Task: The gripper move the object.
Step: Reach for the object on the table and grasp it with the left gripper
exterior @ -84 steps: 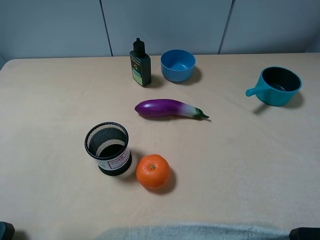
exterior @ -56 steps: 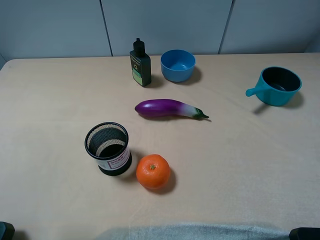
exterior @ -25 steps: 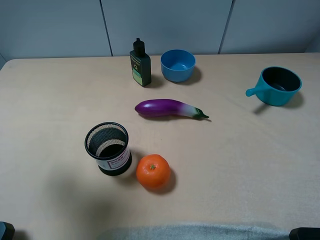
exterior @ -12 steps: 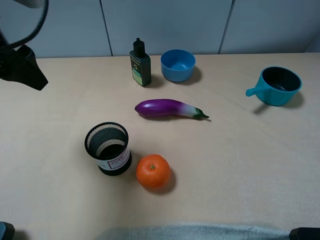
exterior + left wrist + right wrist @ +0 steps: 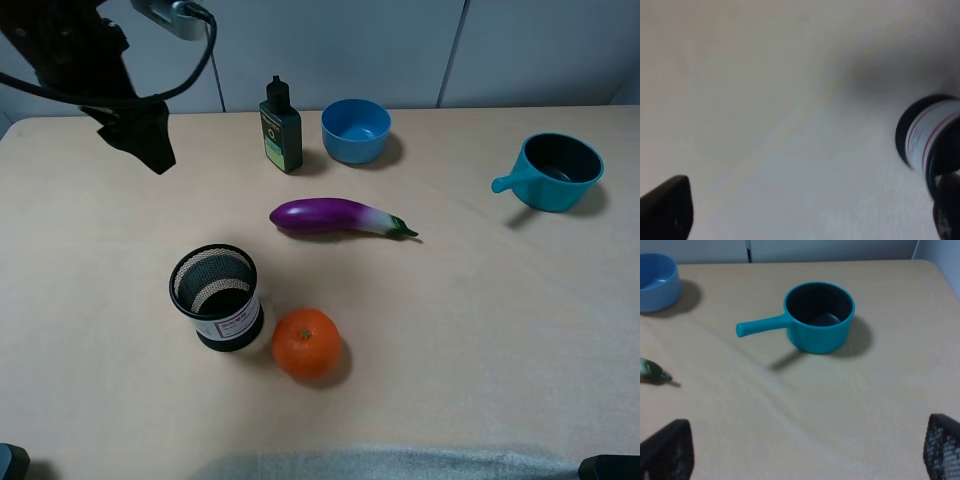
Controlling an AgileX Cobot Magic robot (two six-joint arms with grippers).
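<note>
The purple eggplant (image 5: 335,216) lies on its side mid-table, with its green stem pointing right. Only its stem tip (image 5: 652,371) shows in the right wrist view. My left gripper (image 5: 150,152), on the black arm with cables, hangs over the table's far left, well left of the eggplant and apart from it. The blurred left wrist view shows this gripper (image 5: 805,215) open and empty. My right gripper (image 5: 802,450) is open and empty, high over the table's near right side.
A black mesh cup (image 5: 216,296) and an orange (image 5: 306,343) stand at the front left; the cup also shows in the left wrist view (image 5: 927,135). A dark bottle (image 5: 281,128) and a blue bowl (image 5: 356,130) stand at the back. A teal pot (image 5: 555,170) stands at the right.
My left arm has come into the exterior view from the upper left and moved right over the table. No object has moved.
</note>
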